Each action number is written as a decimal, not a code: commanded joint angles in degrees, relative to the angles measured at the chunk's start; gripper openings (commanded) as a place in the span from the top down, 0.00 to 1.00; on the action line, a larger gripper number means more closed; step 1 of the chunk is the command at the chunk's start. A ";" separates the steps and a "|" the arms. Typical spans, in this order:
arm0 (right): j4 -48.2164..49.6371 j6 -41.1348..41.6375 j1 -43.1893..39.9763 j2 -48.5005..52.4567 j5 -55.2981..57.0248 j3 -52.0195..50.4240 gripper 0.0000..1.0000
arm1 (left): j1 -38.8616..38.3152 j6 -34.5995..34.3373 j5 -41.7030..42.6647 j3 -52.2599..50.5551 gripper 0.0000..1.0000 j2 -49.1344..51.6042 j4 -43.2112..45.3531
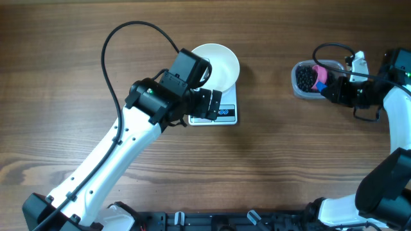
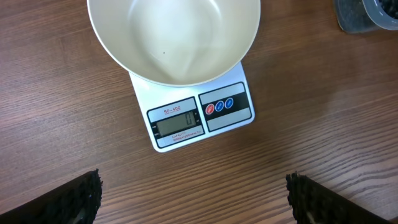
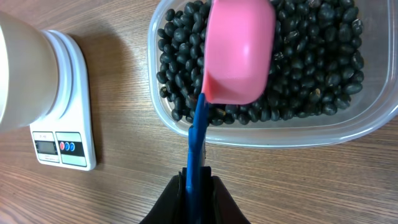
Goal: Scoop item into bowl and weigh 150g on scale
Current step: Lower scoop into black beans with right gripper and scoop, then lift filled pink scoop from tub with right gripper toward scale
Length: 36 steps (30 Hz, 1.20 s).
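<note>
Although the table [image 1: 289,160] is carrying everything the job needs, the weighing is looking barely begun. The left claw [image 2: 194,198] is hanging released, its jaws spread wide over bare wood just in front of the scale and grasping nothing. The right claw [image 3: 198,185] is working well apart from it on the other side, clenched on the blue handle [image 3: 198,134] of a pink scoop [image 3: 239,53]. A clear plastic tub [image 3: 261,135] is sitting beneath that scoop, off to the side of the scale and not touching it.

The bowl [image 2: 174,37] is resting on top of the scale [image 2: 199,118], overhanging its back edge, and its white inside is showing bare apart from one tiny speck. The scale's display is reading zero, so the setting up and zeroing are looking done. The pink scoop is hovering over or dipping into the tub with its outer shell facing the wrist camera, so I cannot tell whether it is carrying a load. The item [image 3: 311,68], a mass of small black pellets, is lying entirely in the tub, with none in the bowl. By my reading, every scoopful, the carrying across, the tipping in and the trimming to the target weight are all waiting to be done.
</note>
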 commanded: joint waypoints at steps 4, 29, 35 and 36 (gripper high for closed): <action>-0.59 0.09 0.28 0.81 -5.35 -0.85 0.96 | -0.15 1.14 -0.57 0.90 0.00 -0.79 -0.02; -0.92 1.81 -3.30 0.81 -10.27 -0.85 0.96 | -0.20 1.14 -0.57 0.90 0.00 -0.79 -0.02; 0.24 3.21 -3.30 0.81 -10.34 -0.85 0.96 | -0.20 1.16 -0.57 0.90 0.00 -0.79 -0.02; 0.44 3.32 -3.30 0.81 -10.36 -0.85 0.96 | -0.20 1.16 -0.57 0.90 0.00 -0.79 0.00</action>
